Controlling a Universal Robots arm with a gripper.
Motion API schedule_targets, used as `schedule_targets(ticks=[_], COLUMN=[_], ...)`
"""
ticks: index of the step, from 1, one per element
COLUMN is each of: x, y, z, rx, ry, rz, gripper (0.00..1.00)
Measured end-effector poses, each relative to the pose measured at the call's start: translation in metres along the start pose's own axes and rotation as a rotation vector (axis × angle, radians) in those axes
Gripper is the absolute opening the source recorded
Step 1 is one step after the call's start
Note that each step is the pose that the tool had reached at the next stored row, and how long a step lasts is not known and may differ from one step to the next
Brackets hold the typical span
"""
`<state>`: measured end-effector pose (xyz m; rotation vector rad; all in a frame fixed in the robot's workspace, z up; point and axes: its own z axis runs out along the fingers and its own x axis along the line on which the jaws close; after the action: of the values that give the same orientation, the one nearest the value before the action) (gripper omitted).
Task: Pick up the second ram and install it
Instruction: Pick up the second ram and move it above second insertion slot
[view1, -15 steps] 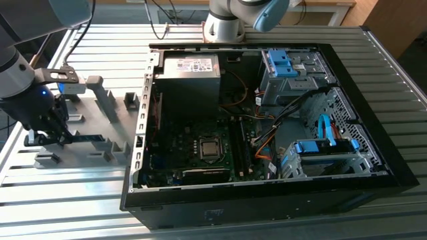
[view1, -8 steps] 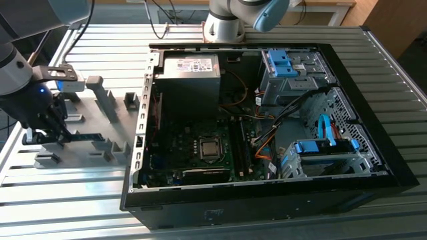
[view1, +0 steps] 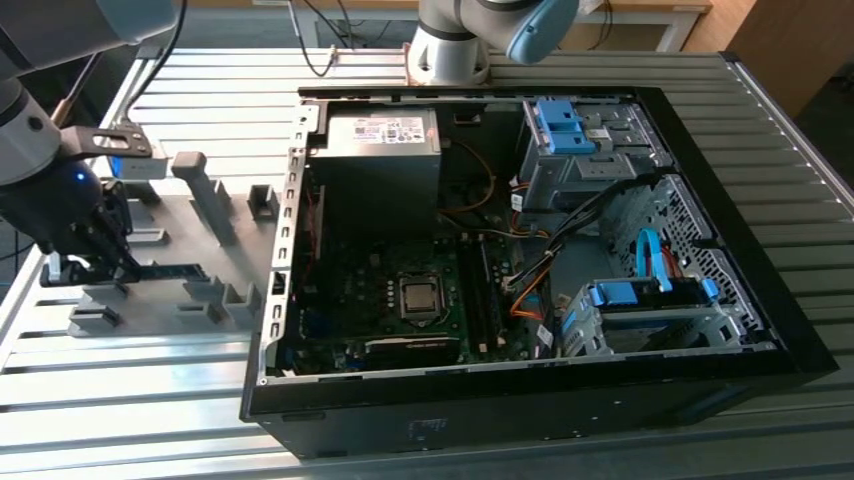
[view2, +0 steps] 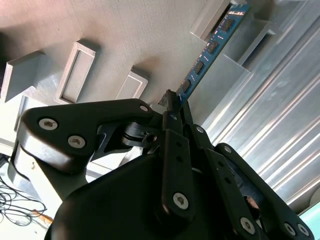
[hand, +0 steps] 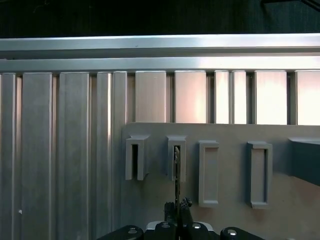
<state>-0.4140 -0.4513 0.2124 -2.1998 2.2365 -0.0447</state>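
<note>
Arm (view1: 30, 150) steeply down over the grey holder fixture (view1: 167, 298), fingers (view2: 173, 132) tight on the slotted second ram (view2: 210, 47)

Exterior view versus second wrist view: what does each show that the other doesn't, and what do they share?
The exterior view adds the open computer case with its power supply. The second wrist view adds the blue face and dark chips of the ram, one end clamped in the gripper. Both share the gripper, grey holder and ribbed table.
</note>
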Motion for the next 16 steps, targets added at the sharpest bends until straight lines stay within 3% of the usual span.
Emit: schedule_targets(ticks=[16], x=[0.0001], y=[-0.0001], z=[-0.0051], rx=[0.0], ry=[0.0], rz=[0.0], gripper=[0.14])
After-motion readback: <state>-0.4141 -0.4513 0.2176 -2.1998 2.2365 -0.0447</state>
